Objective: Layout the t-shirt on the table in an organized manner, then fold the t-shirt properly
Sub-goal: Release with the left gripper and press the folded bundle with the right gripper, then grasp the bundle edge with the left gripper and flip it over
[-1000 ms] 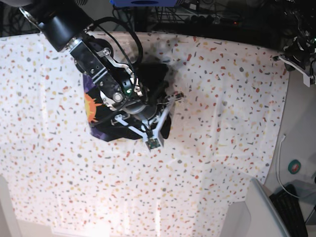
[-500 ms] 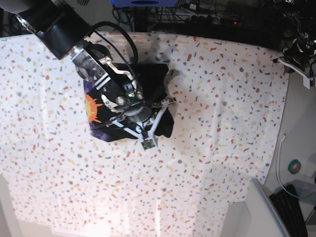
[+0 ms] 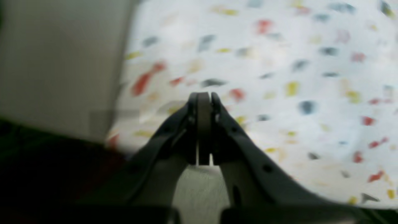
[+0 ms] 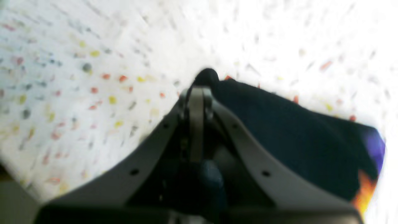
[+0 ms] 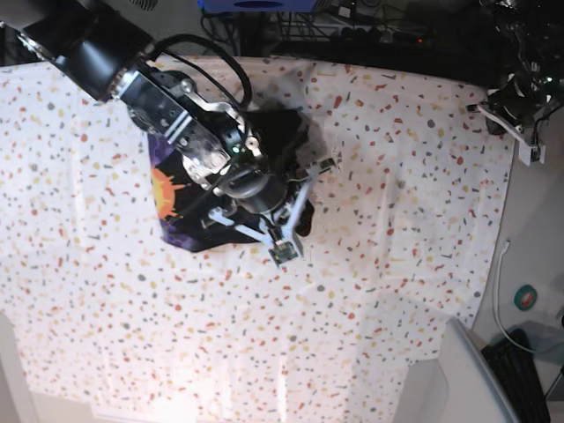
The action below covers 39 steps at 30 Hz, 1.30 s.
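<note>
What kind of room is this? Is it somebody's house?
Probably a robot lab or workshop, not a home. Two robot arms work over a big speckled table holding a black t-shirt. Tangled cables and dark equipment crowd the table's far edge, and a keyboard sits beside it.

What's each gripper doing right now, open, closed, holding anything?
Left gripper: closed, empty, near the table edge.
Right gripper: closed, empty, over the black t-shirt's edge.
</note>
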Available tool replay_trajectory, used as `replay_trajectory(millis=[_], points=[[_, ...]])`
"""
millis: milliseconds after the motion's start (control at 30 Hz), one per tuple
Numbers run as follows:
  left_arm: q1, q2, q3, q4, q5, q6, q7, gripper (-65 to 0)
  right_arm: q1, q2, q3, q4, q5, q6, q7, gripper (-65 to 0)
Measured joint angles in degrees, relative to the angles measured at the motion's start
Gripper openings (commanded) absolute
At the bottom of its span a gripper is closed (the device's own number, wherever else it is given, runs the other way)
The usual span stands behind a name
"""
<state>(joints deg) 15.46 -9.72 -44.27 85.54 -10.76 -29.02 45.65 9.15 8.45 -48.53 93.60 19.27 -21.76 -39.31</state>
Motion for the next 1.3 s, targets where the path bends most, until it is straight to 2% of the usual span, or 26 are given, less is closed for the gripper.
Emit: replay_trajectory(millis=[67, 167, 433, 533, 633, 767, 833, 900, 1000, 1067, 1100, 1167, 1233, 1300], points=[[-0.09, 0.04, 1.55, 0.0, 0.0, 0.02, 0.0, -65.0, -3.69, 2.6, 1.18, 4.57, -0.07, -3.15, -5.01, -65.0], [-0.15, 0.09, 3.72, 0.0, 0.22, 0.13, 0.04, -65.0, -8.81, 4.37, 1.64, 6.4, 0.39, -3.78, -6.49, -65.0], [-2.6, 0.22, 4.85, 0.02, 0.26, 0.24, 0.02, -65.0, -10.88, 1.9, 0.39, -4.02, 0.09, -3.74, -1.75, -65.0], [-2.32, 0.35, 4.98, 0.09, 0.5, 0.24, 0.11, -65.0, -10.03, -0.04, -3.65, -7.74, -0.09, -3.74, 0.55, -65.0], [-2.27, 0.33, 5.09, 0.0, 0.68, 0.24, 0.22, -65.0, -9.92, -2.23, -4.46, -10.51, 0.44, -3.52, 1.88, -65.0], [-2.29, 0.33, 5.2, -0.04, 0.44, 0.24, 0.26, -65.0, -9.57, -2.43, -4.33, -10.82, 0.2, -3.54, 1.88, -65.0], [-2.27, 0.15, 7.67, 0.22, 0.48, 0.26, 0.28, -65.0, -9.51, -2.1, -4.35, -10.23, 0.11, -3.56, 1.86, -65.0], [-2.29, 0.35, 10.43, 1.25, 0.17, 0.24, 1.53, -65.0, -9.88, -0.72, -4.31, -6.38, 0.28, -3.76, 1.66, -65.0], [-2.47, 3.87, 12.22, 5.51, 0.48, 0.33, 5.79, -65.0, -10.29, 4.2, -3.48, 2.08, 0.79, -3.39, 1.97, -65.0], [-2.19, 6.86, 13.75, 9.6, 0.22, 0.15, 7.96, -65.0, -11.82, 7.48, 2.03, 6.64, 0.96, -3.65, 1.6, -65.0], [-2.32, 8.2, 14.29, 11.23, 0.17, 0.04, 8.2, -56.1, -12.92, 8.74, 5.27, 8.85, 0.46, -3.89, 1.68, -65.0], [-2.71, 10.58, 15.37, 13.14, -0.44, 0.02, 8.66, -33.4, -15.67, 10.16, 13.11, 12.79, -0.04, -4.04, 0.42, -65.0], [-2.67, 11.82, 17.4, 13.05, -4.61, 0.24, 8.94, -14.8, -17.9, 10.78, 19.43, 15.43, 0.28, -3.87, -1.18, -65.0], [-2.4, 11.3, 20.96, 10.97, -12.04, 0.26, 8.94, -3.0, -19.37, 11.34, 23.89, 15.91, 0.92, -3.58, -1.66, -65.0]])
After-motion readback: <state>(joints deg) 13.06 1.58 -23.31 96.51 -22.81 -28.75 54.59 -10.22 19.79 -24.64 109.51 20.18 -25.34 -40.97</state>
